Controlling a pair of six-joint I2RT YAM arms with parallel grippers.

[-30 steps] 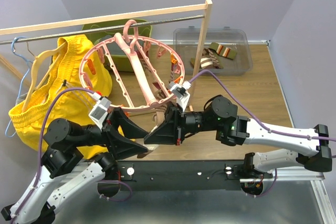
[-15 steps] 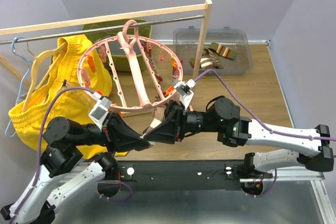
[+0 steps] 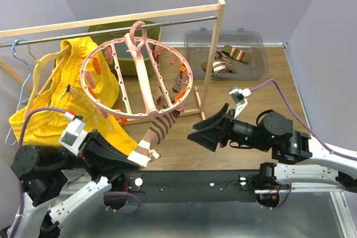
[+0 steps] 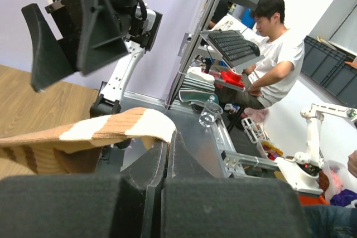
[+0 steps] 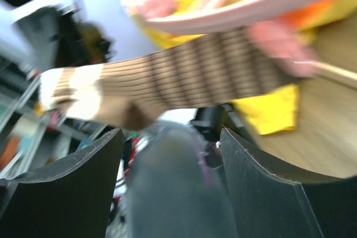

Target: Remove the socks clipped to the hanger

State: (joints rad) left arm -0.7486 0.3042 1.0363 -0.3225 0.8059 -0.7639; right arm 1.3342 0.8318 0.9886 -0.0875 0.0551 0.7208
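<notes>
Yellow shorts point(image 3: 39, 115) hang left of hanger point(image 3: 143, 79); not task item. L gripper point(image 3: 138, 157), below hanger's front rim, clamped on toe of striped sock point(image 3: 159, 129). Sock taut up to clip point(image 3: 178, 101) on rim, so pull-off judged under way, not freed. R gripper point(image 3: 211, 132), right of hanger, jaws apart, empty; prob. heading to rim, by sock's clip. Loose socks point(image 3: 226, 59) in clear bin point(image 3: 251, 40), behind-right of hanger.
</notes>
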